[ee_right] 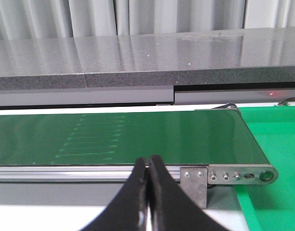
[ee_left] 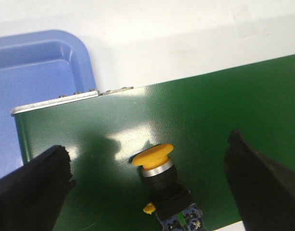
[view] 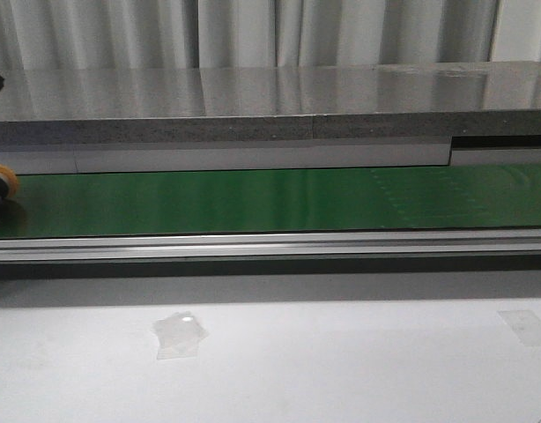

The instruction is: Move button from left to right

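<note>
Orange-yellow button (ee_left: 153, 156), green belt (ee_left: 210, 110), blue tray (ee_left: 37, 67)

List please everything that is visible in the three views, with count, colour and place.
button: one, orange-yellow cap on black body, on the belt's left end, below the left gripper's fingers, untouched
conveyor belt: one, green, across the table
conveyor frame: one, silver metal, along the belt's edge
tray: one, blue, beyond the belt's left end
green surface: one, beyond the belt's right end
tape pieces: three, clear, on the white table
curtain: grey, behind
left gripper: black, open above the button
right gripper: black, shut, near the belt's right end
</note>
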